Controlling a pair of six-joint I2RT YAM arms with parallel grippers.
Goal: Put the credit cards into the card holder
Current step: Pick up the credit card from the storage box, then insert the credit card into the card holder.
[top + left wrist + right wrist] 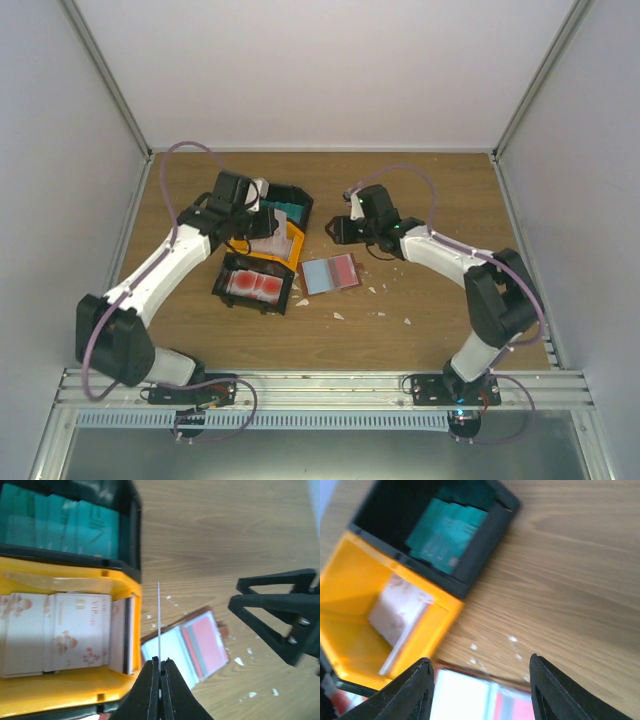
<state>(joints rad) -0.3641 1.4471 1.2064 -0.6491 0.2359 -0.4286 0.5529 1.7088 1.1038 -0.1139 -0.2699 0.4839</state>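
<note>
Left pincer [160, 661] clenched on thin card [159, 615], card holder [192, 647] beyond; right pincer [480, 660] released.

The wooden bench [430, 200] carries three bins clustered beneath the left hand [258, 192]: a far black bin [306, 205], a yellow bin [295, 240] touching it, and a near black bin [222, 285]. The card holder [330, 273] lies open and flat on the wood, just beside the right hand [331, 228]. White scraps [338, 316] are scattered near the holder.
</note>
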